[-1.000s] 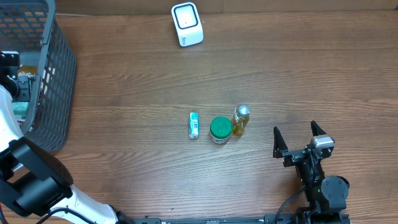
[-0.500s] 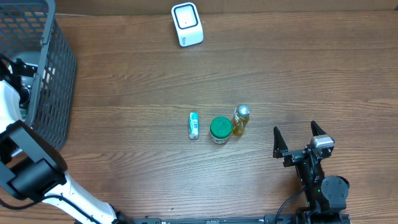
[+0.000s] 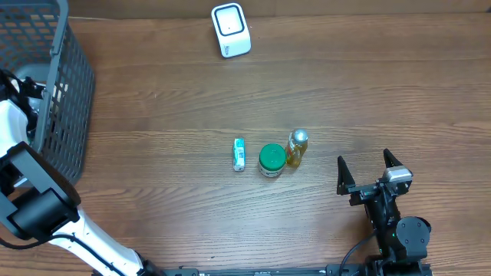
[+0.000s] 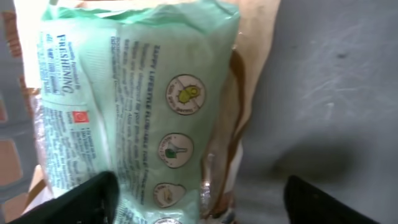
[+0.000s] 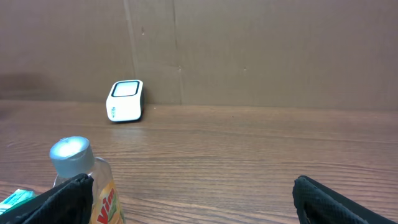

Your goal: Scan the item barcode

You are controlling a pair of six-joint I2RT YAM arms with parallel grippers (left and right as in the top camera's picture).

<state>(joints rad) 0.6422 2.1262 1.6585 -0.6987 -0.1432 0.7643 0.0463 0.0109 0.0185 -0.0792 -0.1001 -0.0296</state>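
Advanced inside the basket (image 3: 73,92), left pincer (image 4: 205,204) frames the green packet (image 4: 137,106).

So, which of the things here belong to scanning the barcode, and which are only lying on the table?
Likely for the job: white scanner; green packet in the grey basket; left gripper, open by that packet.

Only lying about, it seems: small teal pack; green-lidded jar; yellow bottle; right gripper, open and idle.

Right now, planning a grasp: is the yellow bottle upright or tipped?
Upright: the yellow bottle stands with its silver cap on top.
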